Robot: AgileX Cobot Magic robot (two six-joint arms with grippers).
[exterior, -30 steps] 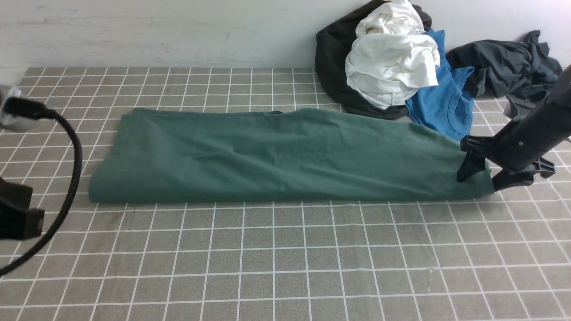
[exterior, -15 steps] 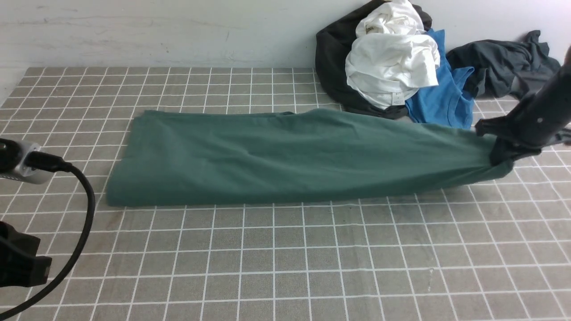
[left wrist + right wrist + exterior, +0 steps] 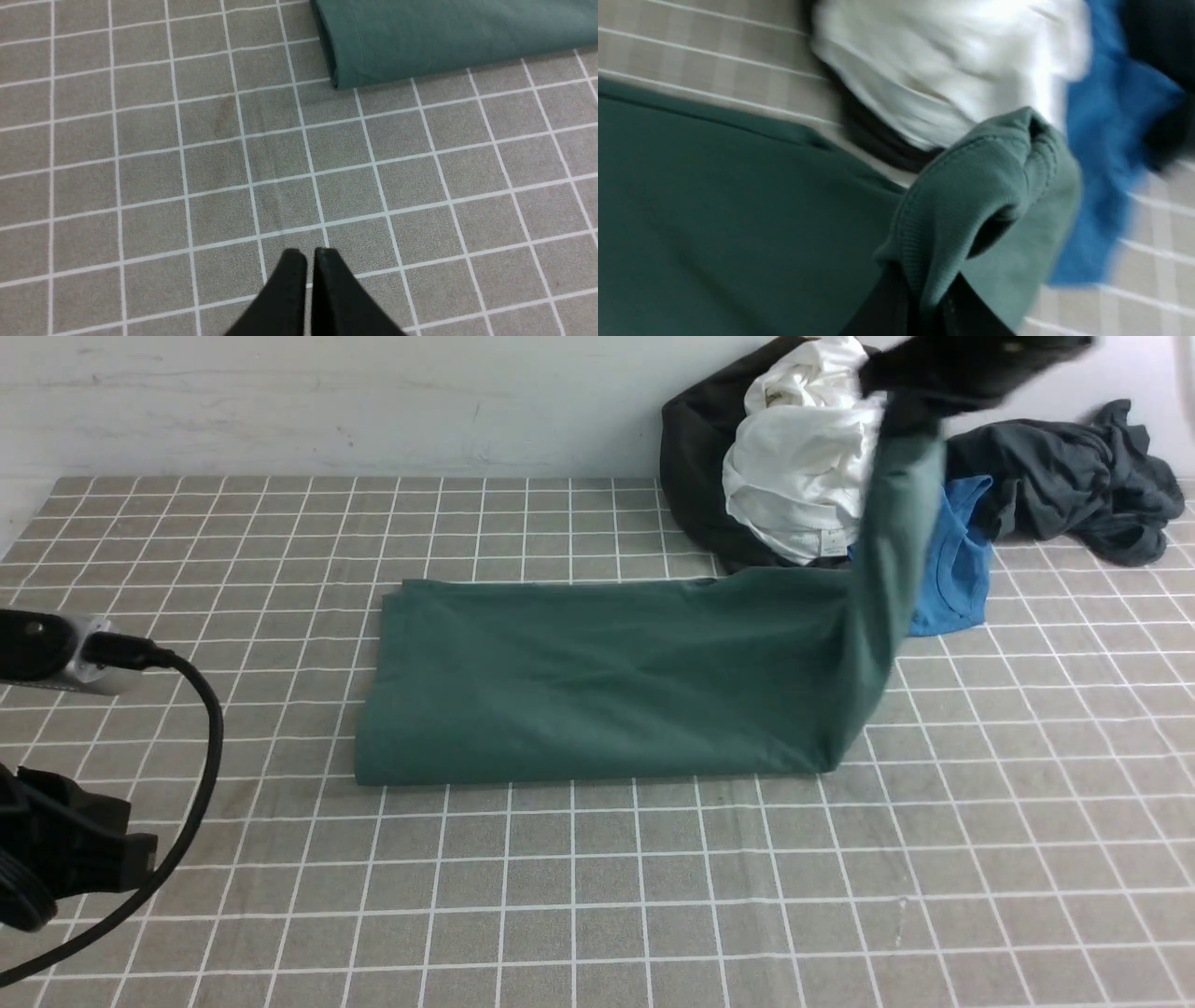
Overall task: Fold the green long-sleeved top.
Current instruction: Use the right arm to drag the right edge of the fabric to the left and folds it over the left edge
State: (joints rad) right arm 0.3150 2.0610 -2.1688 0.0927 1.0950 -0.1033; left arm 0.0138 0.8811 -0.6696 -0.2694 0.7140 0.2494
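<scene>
Top status: the green long-sleeved top (image 3: pixel 597 691) is laid as a long folded band across the middle of the gridded table (image 3: pixel 597 896), with its right end lifted high. That end is clamped in the right gripper (image 3: pixel 920 303). The jaws are closed tight on a bunched ribbed edge, and only a narrow bite of fabric is seen between them. The left gripper (image 3: pixel 310 261) is closed on nothing and held over bare table near the band's left end, not touching it.

Risks, as judged:
- Slip-out: the bite is small and bunched. Both views of the right gripper are blurred, so a fast swing is assumed, and the edge could be pulled free mid-fold.
- Drag instead of fold: the left end is not pinned, so the whole band could be slid sideways and the layers skewed.
- Snag: the raised end hangs in front of the white garment (image 3: pixel 812 476) and the blue T-shirt (image 3: pixel 952 569). One of them could be caught and carried along.
- Crumpled landing: a bunched edge is unlikely to be laid flat, so an uneven fold line is expected.
</scene>
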